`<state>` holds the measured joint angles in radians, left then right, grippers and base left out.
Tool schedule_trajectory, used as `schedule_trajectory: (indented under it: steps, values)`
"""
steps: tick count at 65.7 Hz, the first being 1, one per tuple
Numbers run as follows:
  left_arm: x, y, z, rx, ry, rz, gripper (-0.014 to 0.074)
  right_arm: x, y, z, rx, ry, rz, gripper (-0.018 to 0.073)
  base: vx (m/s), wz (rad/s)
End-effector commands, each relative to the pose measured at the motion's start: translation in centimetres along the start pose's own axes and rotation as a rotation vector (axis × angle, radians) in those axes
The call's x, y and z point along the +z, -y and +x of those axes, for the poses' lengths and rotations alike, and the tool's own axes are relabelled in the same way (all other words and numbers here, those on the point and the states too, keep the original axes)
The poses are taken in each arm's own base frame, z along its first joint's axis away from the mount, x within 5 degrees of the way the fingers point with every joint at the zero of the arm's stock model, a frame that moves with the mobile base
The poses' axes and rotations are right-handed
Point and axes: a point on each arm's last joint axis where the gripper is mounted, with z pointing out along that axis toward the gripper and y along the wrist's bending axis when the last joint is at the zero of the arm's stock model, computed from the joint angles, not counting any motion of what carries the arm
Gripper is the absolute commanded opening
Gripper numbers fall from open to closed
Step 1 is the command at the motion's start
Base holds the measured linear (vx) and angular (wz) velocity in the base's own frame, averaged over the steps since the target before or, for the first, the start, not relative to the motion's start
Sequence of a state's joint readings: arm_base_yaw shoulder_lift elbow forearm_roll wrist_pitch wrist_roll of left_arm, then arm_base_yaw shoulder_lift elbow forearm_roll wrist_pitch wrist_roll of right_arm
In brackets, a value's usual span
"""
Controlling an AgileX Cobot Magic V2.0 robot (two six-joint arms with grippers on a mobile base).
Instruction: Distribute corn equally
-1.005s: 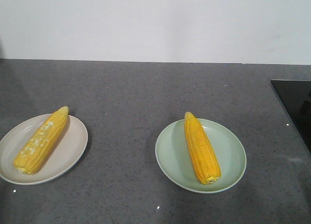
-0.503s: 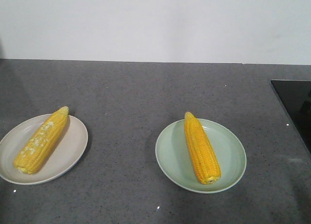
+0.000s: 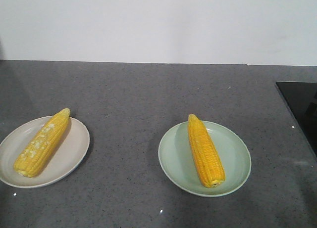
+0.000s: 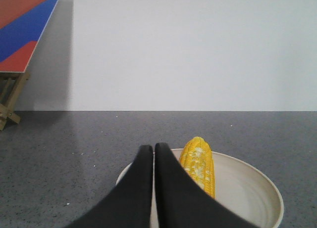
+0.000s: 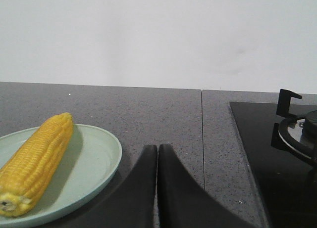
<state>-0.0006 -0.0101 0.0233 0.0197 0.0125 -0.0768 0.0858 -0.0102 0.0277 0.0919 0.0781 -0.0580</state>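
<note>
One cob of corn with whitish patches (image 3: 40, 143) lies on a beige plate (image 3: 69, 159) at the left. A second yellow cob (image 3: 204, 150) lies on a pale green plate (image 3: 233, 159) right of centre. In the left wrist view my left gripper (image 4: 153, 148) is shut and empty, its tips over the beige plate's (image 4: 252, 183) far rim, just left of the patchy cob (image 4: 199, 163). In the right wrist view my right gripper (image 5: 157, 148) is shut and empty, above the counter to the right of the green plate (image 5: 94, 159) and its cob (image 5: 37, 159). Neither gripper shows in the front view.
The grey speckled counter (image 3: 148, 94) runs back to a white wall. A black hob (image 3: 302, 109) with a burner (image 5: 297, 131) sits at the right edge. A red and blue board on a wooden stand (image 4: 20, 35) is far left.
</note>
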Motion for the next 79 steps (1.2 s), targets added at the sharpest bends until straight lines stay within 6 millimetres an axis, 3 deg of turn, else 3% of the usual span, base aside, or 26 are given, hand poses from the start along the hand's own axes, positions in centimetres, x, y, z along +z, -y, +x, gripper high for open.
schedule_trajectory:
  steps: [1,79]
  values:
    - [-0.12,0.04,-0.25,-0.017,0.073,0.009,-0.0008,-0.01,0.03,-0.42,0.011,0.081,0.001,-0.0001,0.00,0.00]
    - [-0.12,0.04,-0.25,-0.017,0.073,0.009,-0.0008,-0.01,0.04,-0.39,-0.001,0.078,0.002,-0.0001,0.00,0.00]
